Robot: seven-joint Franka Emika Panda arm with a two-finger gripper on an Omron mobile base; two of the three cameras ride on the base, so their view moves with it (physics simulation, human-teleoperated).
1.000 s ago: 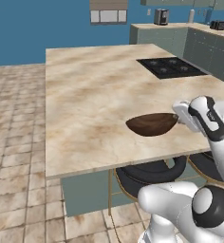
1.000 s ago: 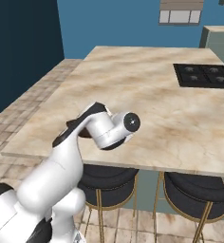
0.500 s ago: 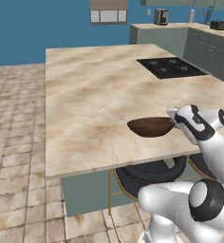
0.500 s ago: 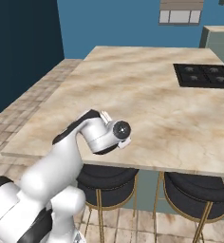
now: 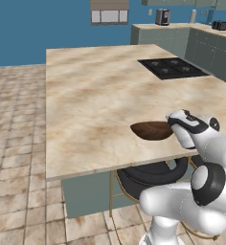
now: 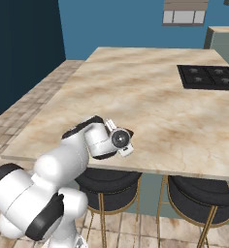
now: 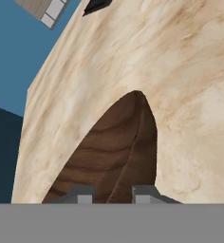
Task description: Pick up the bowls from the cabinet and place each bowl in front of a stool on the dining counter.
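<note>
A dark brown wooden bowl (image 5: 151, 130) hangs low over the near edge of the dining counter (image 5: 96, 95), whose marble top also shows in the right base view (image 6: 150, 92). My gripper (image 5: 171, 125) is shut on the bowl's right rim. In the hand view the two fingertips (image 7: 80, 194) pinch the rim of the bowl (image 7: 114, 152), with my gripper (image 7: 111, 195) at the bottom. A black stool (image 5: 153, 172) stands under the counter edge right below the bowl. Two stools (image 6: 109, 181) show from the right. The cabinet is out of view.
A black cooktop (image 5: 172, 68) is set into the far right of the counter. A marble worktop with small appliances (image 5: 163, 16) runs along the back wall. Tiled floor (image 5: 19, 143) lies to the left of the island.
The hand has sunk and turned a little, bringing the bowl lower toward the counter's near edge. The grip on the rim is unchanged.
</note>
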